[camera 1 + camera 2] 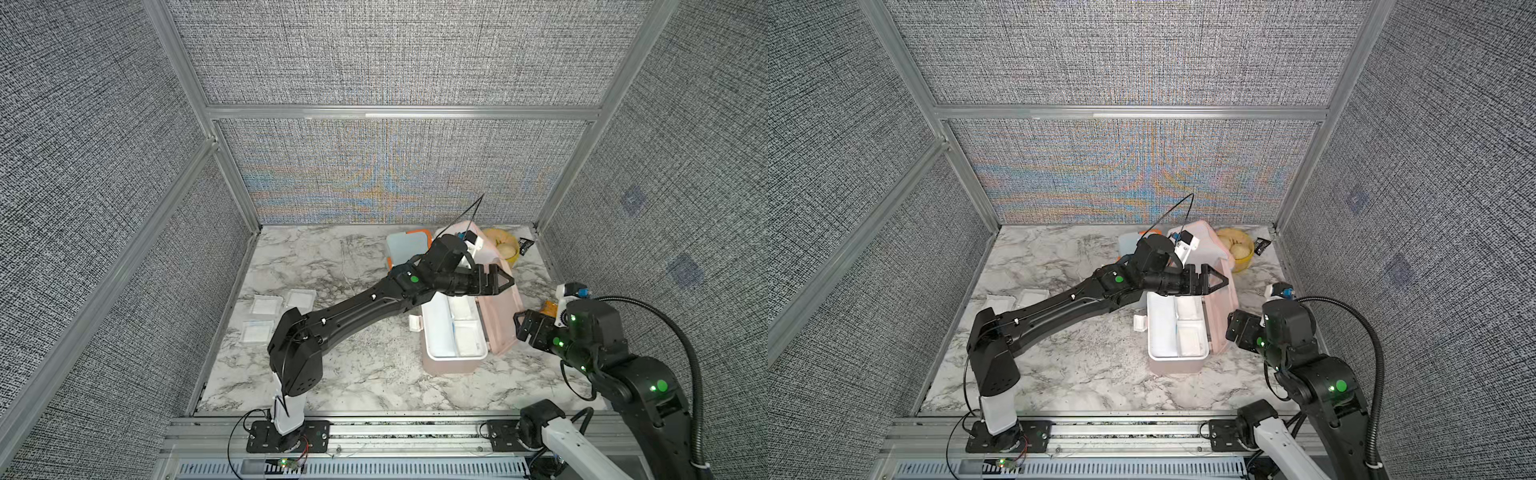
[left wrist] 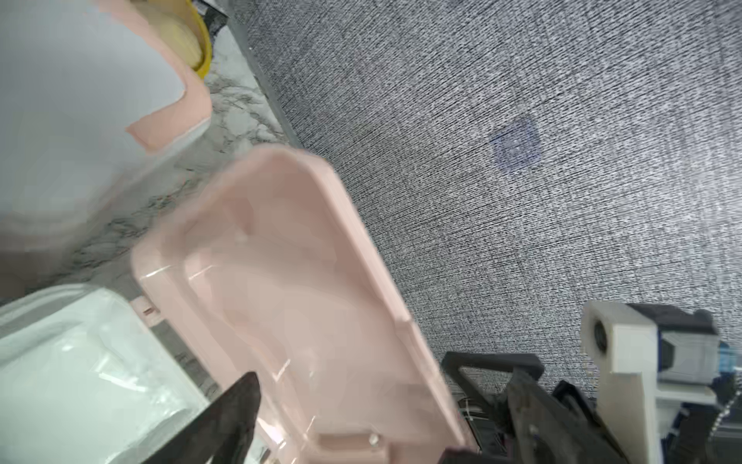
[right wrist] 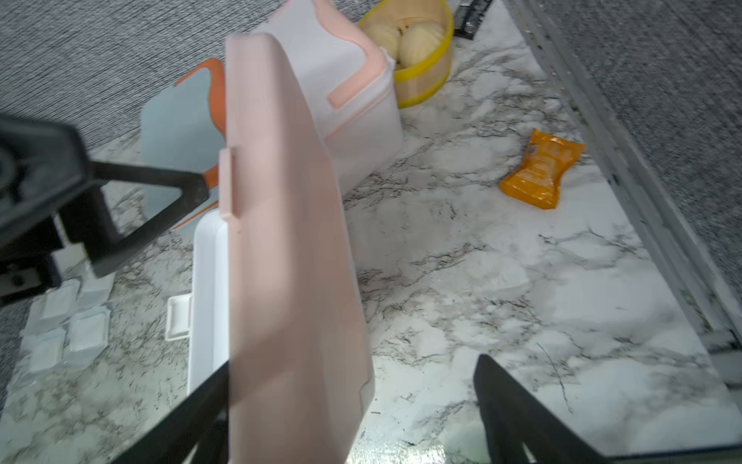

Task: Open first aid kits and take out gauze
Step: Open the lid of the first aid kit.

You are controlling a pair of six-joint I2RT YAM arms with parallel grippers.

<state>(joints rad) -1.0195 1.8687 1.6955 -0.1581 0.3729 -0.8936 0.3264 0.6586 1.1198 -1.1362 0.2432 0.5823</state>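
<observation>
The pink first aid kit (image 1: 446,365) stands open, its lid (image 1: 505,320) upright on the right. Wrapped gauze (image 1: 467,332) lies in its white tray (image 1: 1160,332). Four more gauze pads (image 1: 266,306) lie on the table at the left. My left gripper (image 1: 509,284) is open, astride the lid's far end (image 2: 301,281), fingers (image 2: 237,409) clear of it. My right gripper (image 1: 518,328) is open at the lid's near part (image 3: 289,281). The blue kit (image 1: 407,245) and the white kit (image 3: 353,100) stand behind, lids down.
A yellow basket (image 1: 509,249) with buns and a black packet (image 1: 524,246) sit in the far right corner. An orange wrapper (image 3: 540,168) lies by the right wall. The left arm stretches across the table's middle. Grey fabric walls close in three sides.
</observation>
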